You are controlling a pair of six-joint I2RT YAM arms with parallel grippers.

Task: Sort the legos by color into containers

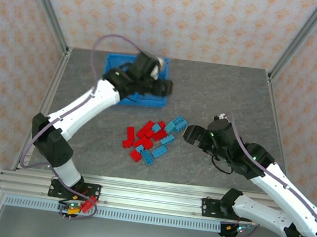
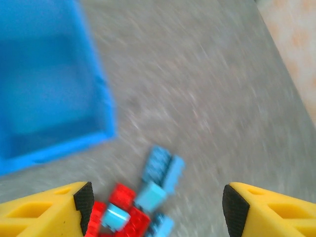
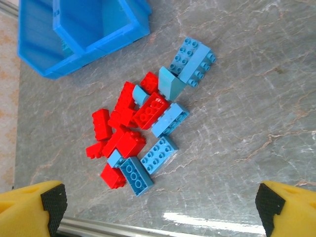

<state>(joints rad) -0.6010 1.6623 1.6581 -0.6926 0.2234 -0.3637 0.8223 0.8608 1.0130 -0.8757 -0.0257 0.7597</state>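
Both grippers show me wide, empty fingers (image 3: 34, 207): left gripper (image 2: 158, 202) hangs by the blue bin (image 1: 108, 68), right gripper (image 3: 160, 200) near the red and light-blue legos (image 3: 143, 118) piled on the surface (image 3: 247, 123).

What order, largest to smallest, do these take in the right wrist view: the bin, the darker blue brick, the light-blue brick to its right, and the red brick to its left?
1. bin, though cropped by the frame.
2. darker blue brick and light-blue brick: alike, unranked.
3. red brick, partly hidden.
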